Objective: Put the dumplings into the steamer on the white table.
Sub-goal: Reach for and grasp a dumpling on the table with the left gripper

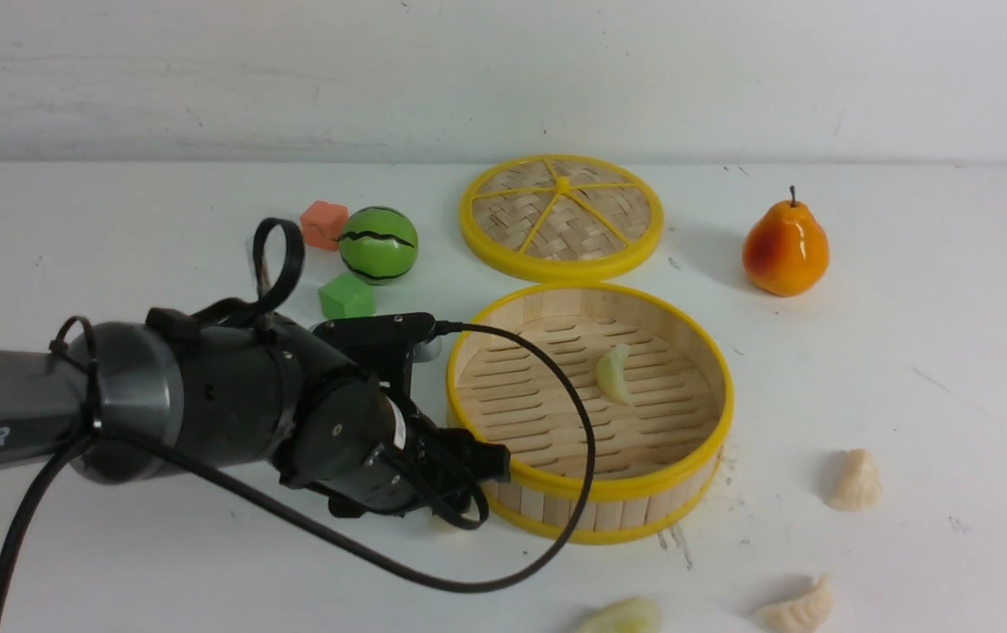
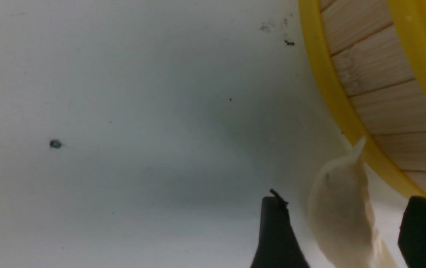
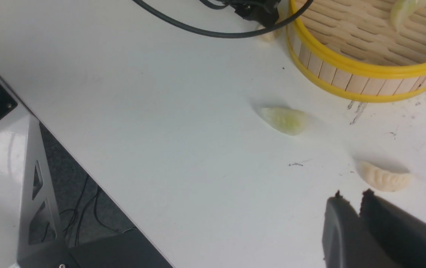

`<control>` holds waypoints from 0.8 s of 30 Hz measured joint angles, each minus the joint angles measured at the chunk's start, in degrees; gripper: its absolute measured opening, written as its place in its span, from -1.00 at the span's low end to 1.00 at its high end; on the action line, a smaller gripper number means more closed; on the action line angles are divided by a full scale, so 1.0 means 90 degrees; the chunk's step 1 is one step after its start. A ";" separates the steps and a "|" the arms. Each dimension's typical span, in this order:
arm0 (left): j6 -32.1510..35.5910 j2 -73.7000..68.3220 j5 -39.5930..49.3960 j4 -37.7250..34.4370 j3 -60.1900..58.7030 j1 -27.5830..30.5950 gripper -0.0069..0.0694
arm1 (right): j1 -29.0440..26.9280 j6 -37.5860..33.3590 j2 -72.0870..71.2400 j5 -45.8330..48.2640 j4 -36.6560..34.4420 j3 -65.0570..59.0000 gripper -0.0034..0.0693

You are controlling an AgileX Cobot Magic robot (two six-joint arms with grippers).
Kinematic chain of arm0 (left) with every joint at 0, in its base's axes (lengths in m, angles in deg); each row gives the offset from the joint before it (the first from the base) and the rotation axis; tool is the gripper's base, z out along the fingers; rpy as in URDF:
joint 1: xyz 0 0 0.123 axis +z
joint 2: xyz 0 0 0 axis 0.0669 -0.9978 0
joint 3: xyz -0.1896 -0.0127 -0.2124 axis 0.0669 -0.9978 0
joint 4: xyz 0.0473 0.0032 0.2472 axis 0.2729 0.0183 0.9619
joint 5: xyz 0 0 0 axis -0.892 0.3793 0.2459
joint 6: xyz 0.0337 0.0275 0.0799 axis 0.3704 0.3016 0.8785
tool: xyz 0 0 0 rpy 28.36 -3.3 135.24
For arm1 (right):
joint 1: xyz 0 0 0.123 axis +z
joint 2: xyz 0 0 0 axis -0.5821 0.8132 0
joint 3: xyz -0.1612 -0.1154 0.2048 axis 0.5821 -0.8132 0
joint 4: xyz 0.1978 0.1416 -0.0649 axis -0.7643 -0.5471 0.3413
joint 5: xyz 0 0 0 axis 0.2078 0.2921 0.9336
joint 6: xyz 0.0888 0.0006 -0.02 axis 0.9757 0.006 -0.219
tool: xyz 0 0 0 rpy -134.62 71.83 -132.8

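The steamer [image 1: 528, 499] stands mid-table with one greenish dumpling [image 1: 614, 374] on its slats. My left gripper [image 2: 346, 201] is low at the steamer's front-left wall, open, with its fingers on either side of a cream dumpling [image 2: 341, 219] lying on the white table [image 2: 123, 111] against the yellow bottom rim; gaps show on both sides. Three more dumplings lie on the table: one at the right [image 1: 855, 482], one at the front right [image 1: 798, 607] and a greenish one at the front [image 1: 622, 617]. My right gripper [image 3: 352, 195] is shut and empty, high above the table.
The flat woven lid [image 1: 561, 217] lies behind the steamer, with an orange pear [image 1: 784, 249] to its right. A green striped ball [image 1: 378, 244], an orange block [image 1: 324, 224] and a green block [image 1: 346, 296] sit at the back left. The left arm's cable [image 1: 573, 492] drapes over the steamer.
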 joint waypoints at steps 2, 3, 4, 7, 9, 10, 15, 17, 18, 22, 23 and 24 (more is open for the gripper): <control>0.0000 -0.0091 -0.0019 0.0000 0.0000 0.0000 0.27 | 0.0000 0.0000 0.0000 0.0000 -0.0012 0.0000 -0.70; 0.0000 -0.0143 -0.0024 0.0000 0.0000 0.0000 0.26 | 0.0000 0.0000 0.0000 0.0000 -0.0012 0.0000 -0.70; 0.0000 -0.0207 -0.0026 0.0000 0.0000 0.0000 0.24 | 0.0000 0.0000 0.0000 0.0000 -0.0012 0.0000 -0.70; 0.0000 -0.0309 -0.0064 0.0007 0.0008 0.0000 0.20 | 0.0000 0.0000 0.0000 0.0000 -0.0007 0.0000 -0.70; 0.0000 -0.0318 -0.0071 0.0007 0.0008 0.0000 0.18 | 0.0000 0.0000 0.0000 0.0000 0.0002 0.0000 -0.70; 0.0000 -0.0318 -0.0065 0.0013 0.0008 0.0000 0.12 | 0.0000 0.0000 0.0000 0.0000 0.0008 0.0000 -0.70; 0.0126 -0.0318 0.0082 0.0020 0.0012 0.0000 -0.22 | 0.0000 0.0000 0.0000 0.0000 0.0008 0.0000 -0.70; 0.0219 -0.0318 0.0144 0.0020 0.0035 0.0000 -0.22 | 0.0000 0.0000 0.0000 0.0000 0.0008 0.0000 -0.69; 0.0279 -0.0318 0.0196 0.0020 0.0041 0.0000 -0.22 | 0.0000 0.0000 0.0000 0.0000 0.0008 0.0000 -0.69; 0.0468 -0.0101 0.0754 0.0077 0.0050 0.0000 -0.21 | 0.0000 0.0000 0.0000 0.0004 0.0008 0.0000 -0.67; 0.0482 -0.0007 0.0964 0.0083 0.0050 0.0000 -0.21 | 0.0000 0.0000 0.0000 0.0004 0.0008 0.0000 -0.67; 0.0510 0.0174 0.1124 0.0090 0.0072 0.0000 -0.21 | 0.0000 0.0000 0.0000 0.0004 0.0008 0.0000 -0.67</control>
